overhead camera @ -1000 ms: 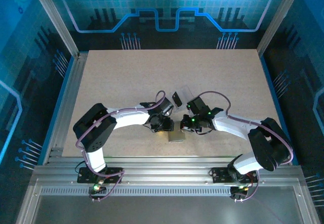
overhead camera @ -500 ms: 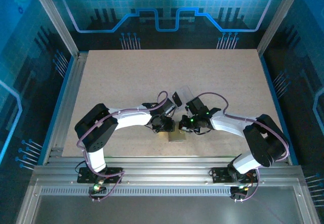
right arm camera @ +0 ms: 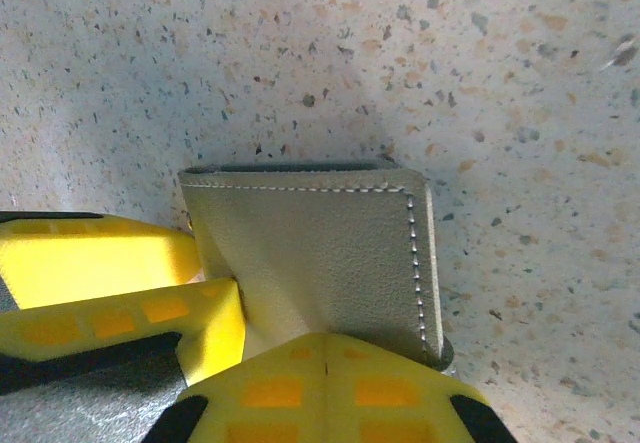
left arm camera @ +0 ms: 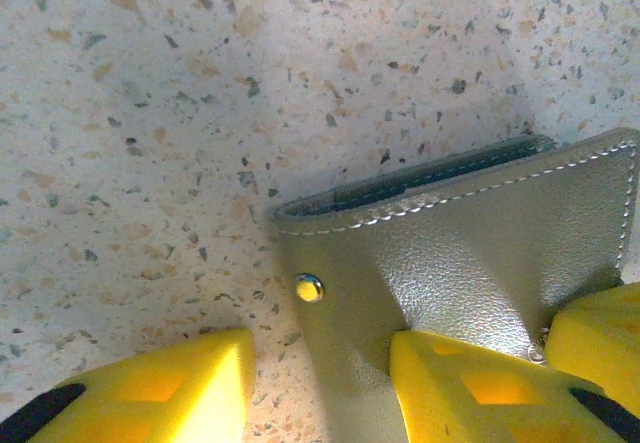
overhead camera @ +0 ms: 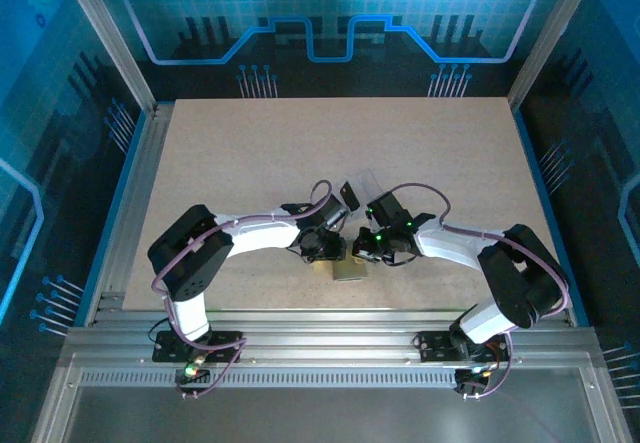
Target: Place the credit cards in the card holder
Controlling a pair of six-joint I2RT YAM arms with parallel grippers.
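The grey card holder [overhead camera: 350, 272] lies on the table near the front, between both grippers. In the left wrist view its stitched panel [left arm camera: 480, 243] and snap stud [left arm camera: 309, 287] show. My left gripper [left arm camera: 320, 363] is open, one finger [left arm camera: 470, 383] pressing on the holder, the other on the table. My right gripper [right arm camera: 327, 345] is shut, its tips pinching the holder's top panel [right arm camera: 320, 243], which is creased upward. A black credit card [overhead camera: 350, 195] leans by the clear box behind the grippers.
A clear plastic box [overhead camera: 368, 182] sits just behind the two wrists. The speckled tabletop [overhead camera: 250, 153] stretches wide toward the back and both sides. Metal rails [overhead camera: 130, 213] border the left and front edges.
The right arm's elbow has drifted slightly left and the left arm has hardly moved. Both grippers stay at the card holder with their jaws unchanged.
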